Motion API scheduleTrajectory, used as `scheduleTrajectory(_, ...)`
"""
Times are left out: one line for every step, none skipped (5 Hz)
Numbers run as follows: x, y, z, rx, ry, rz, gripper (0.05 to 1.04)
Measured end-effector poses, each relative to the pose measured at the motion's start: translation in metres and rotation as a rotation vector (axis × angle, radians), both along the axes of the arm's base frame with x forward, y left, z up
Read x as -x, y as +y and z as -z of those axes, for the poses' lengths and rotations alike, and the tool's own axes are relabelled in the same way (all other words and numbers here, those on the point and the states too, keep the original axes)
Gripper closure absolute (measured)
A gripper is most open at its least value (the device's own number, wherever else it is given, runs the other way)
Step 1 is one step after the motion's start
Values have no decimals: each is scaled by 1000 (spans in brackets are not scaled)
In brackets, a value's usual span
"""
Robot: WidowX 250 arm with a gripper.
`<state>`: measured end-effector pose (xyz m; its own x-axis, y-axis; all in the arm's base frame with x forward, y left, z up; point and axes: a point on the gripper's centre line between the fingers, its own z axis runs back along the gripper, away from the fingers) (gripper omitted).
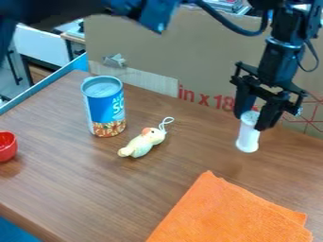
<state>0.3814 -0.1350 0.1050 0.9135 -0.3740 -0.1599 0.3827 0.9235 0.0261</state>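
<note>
Gripper (252, 122) fingers were clamped on the upper part of a white cylinder (247, 138), which was held nearly upright above the right of the wooden table (56, 189), near the cardboard (202, 61). An orange cloth (230, 215) lay nearer the camera; a small bird toy (144, 142), a blue can (105, 106) and a red bowl (6, 147) sat farther left.

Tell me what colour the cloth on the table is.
The cloth is bright orange all over, seen best in the camera view, near the bottom edge.
</note>
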Motion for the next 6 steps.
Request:
scheduleTrajectory(-3, -6, 10, 13, 18, 24, 497)
scheduleTrajectory(-4, -9, 21, 36, 32, 38, 497)
scheduleTrajectory(1, -9, 38, 28, 102, 42, 497)
scheduleTrajectory(2, -9, 39, 30, 116, 56, 497)
scheduleTrajectory(2, -8, 40, 27, 118, 61, 432)
scheduleTrajectory(10, -3, 45, 4, 105, 10, 140)
